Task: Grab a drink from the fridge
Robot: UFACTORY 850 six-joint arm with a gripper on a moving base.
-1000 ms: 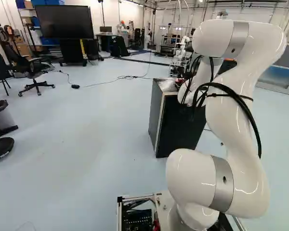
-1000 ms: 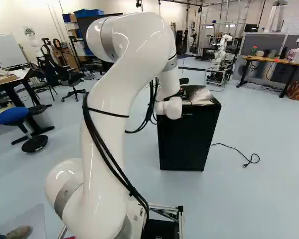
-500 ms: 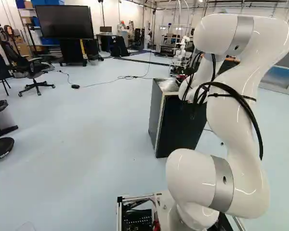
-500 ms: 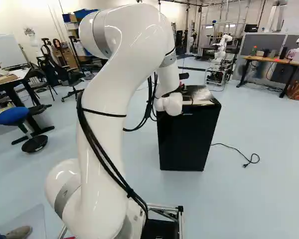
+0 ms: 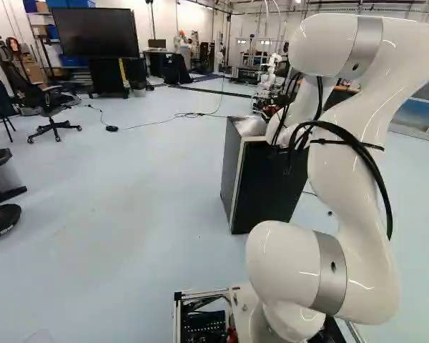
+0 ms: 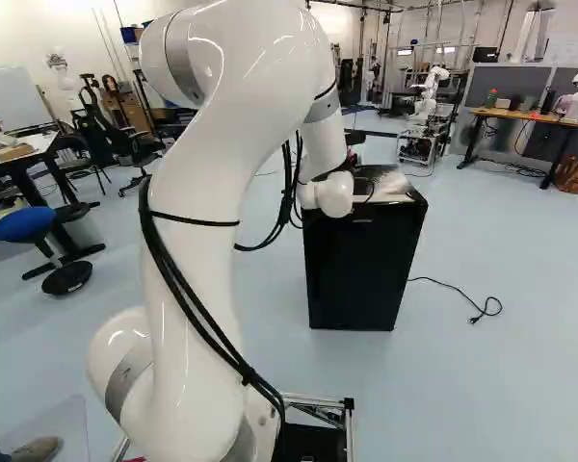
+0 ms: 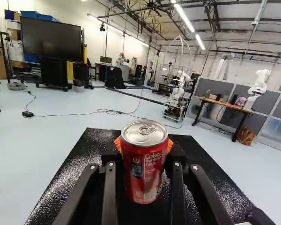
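**Red can held between the gripper's pads, over the black fridge**

Right base view: The white arm [image 6: 207, 173] rises at left of centre and bends forward, its wrist at the near edge of the black fridge's top. Only a small dark part of the gripper [image 6: 351, 154] shows past the wrist; its fingers cannot be read here. The black fridge [image 6: 361, 269] stands upright on the floor, a black cord [image 6: 462, 295] trailing on the floor to its right. Farther off are another robot [image 6: 426, 96] and a wooden-topped desk [image 6: 535, 117].

Left base view: The arm fills the right side and covers part of the fridge. A large dark screen [image 5: 96, 32] and an office chair [image 5: 50, 103] stand at the far left.

Wrist view: The task's drink, a red can [image 7: 144, 173], is upright between the two fingers, silver lid up, its pull tab in place. The gripper is parted to about the can's width and has hold of it from both sides, an orange pad [image 7: 170, 145] showing at its flank. The fridge's speckled top spreads beneath; whether the can's base touches it cannot be told.
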